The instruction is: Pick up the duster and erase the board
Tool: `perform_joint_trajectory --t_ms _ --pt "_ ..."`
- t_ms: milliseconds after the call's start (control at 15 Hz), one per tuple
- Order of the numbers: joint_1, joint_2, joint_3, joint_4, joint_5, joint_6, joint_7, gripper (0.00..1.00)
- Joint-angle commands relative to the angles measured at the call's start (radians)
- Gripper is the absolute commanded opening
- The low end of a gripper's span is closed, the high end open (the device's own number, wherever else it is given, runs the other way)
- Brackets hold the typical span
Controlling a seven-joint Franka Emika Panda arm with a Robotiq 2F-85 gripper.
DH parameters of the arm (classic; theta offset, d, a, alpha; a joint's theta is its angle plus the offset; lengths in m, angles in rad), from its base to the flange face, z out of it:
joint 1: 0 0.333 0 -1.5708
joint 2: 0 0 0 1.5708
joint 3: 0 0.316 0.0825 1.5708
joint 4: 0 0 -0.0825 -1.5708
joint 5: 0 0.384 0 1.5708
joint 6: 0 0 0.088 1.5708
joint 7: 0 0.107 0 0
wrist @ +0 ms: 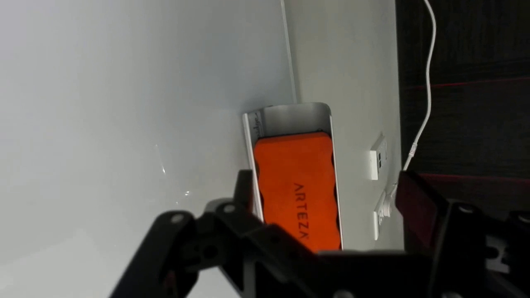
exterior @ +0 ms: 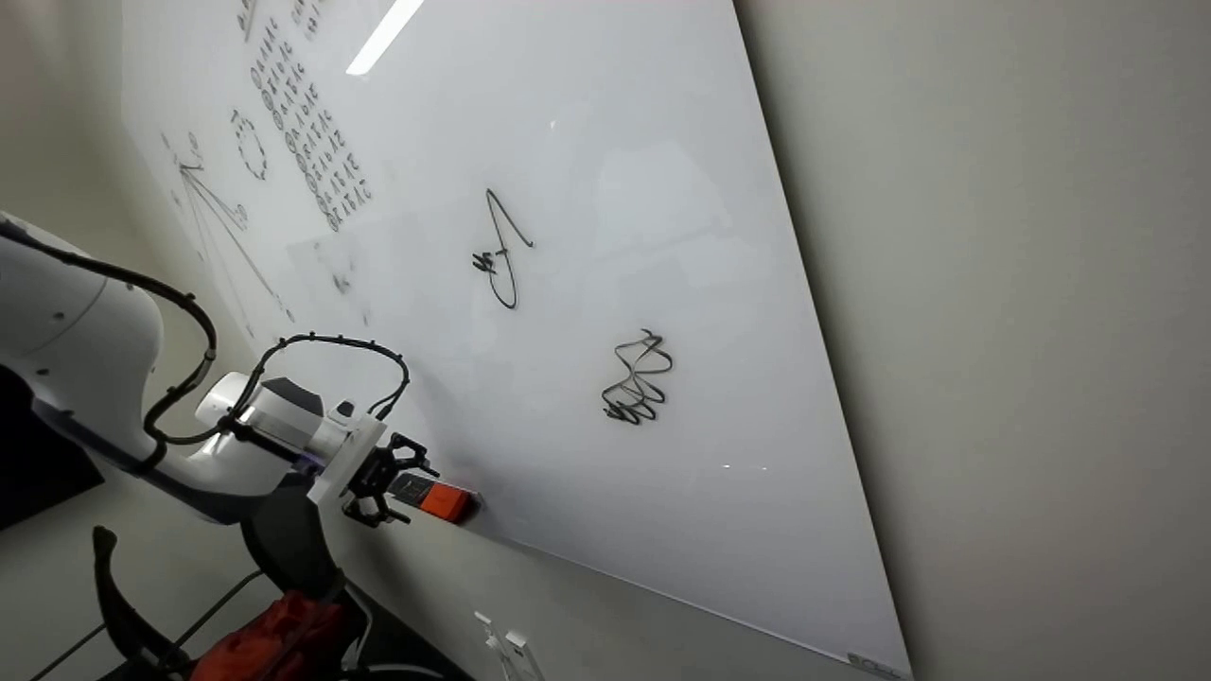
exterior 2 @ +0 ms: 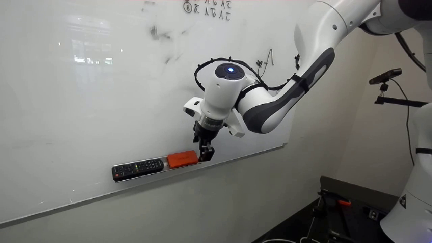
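A remote [exterior 2: 137, 169] lies in a tray [wrist: 297, 118]; sockets [wrist: 376, 161] sit below

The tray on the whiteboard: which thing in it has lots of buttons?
The black remote in the tray. Rows of buttons set it apart from the orange duster beside it, which shows none.

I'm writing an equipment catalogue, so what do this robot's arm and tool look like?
The Franka Emika Panda arm is glossy white and rounded, with dark grey panels. A black cable loops along it, and a blue light glows in a dark oval cap. The tool is black, with two jointed, angular fingers.
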Motion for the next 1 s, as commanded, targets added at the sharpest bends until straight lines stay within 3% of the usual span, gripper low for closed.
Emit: perform_joint_trajectory --t_ms 0,267,467,667,933 --pt "0.012 0.041 -0.011 0.061 0.059 -0.007 -0.077 0.78" --pt "0.003 0.070 -0.003 0.103 0.123 -0.014 -0.186 0.82" --pt "0.004 0.087 -0.004 0.129 0.168 -0.022 -0.264 0.95" --pt "0.012 0.102 -0.014 0.152 0.185 -0.026 -0.306 1.00" --pt "0.021 0.129 -0.026 0.185 0.181 -0.032 -0.315 0.96"
